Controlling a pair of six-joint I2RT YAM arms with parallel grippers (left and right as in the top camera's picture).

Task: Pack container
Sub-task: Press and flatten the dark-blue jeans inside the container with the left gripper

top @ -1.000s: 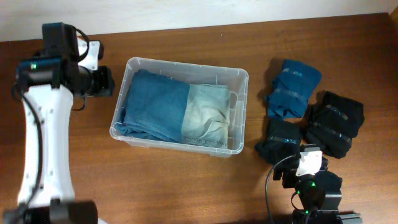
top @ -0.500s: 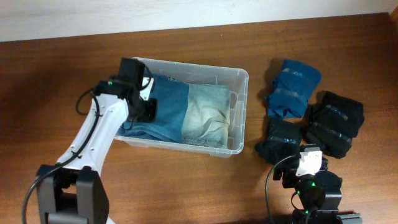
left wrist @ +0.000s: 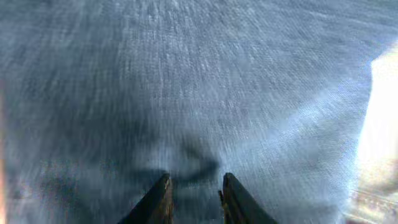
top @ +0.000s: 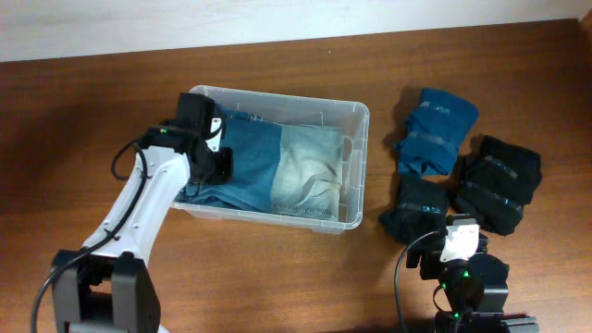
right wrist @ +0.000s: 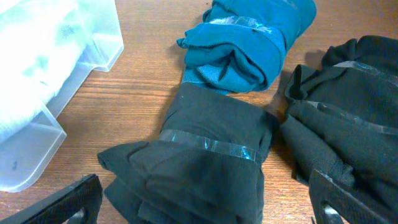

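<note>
Left fingers (left wrist: pixel 163 200): closed to a narrow gap, tips pressed down into the folded denim (left wrist: pixel 217 81), small dark pucker of cloth pinched between them. The left wrist view is all fabric and motion-blurred, with a bright pale patch at its right edge.

Left arm (top: pixel 148 199) reaches in over the left end of the container (top: pixel 359 157). The wrist sits over the blue part of the denim, just inside the left wall.

Container: clear bin on the tabletop (top: pixel 92 111), left of centre, long axis roughly left-right and slightly skewed. The denim fills most of its floor, blue on the left, with a pale section (top: pixel 310 166) on the right.

Right fingers (right wrist: pixel 74 200): spread wide, tips at the bottom corners of the right wrist view, holding nothing. They hang low at the near edge of the tabletop, right of the container.

Directly ahead of them is a black bundle (right wrist: pixel 205 143) with a clear tape band around it. Behind it and touching is a blue bundle (right wrist: pixel 249 37), also taped. A second black bundle (right wrist: pixel 354 106) lies to the right, touching the first. All three sit on the tabletop, outside the container and near its right end.
</note>
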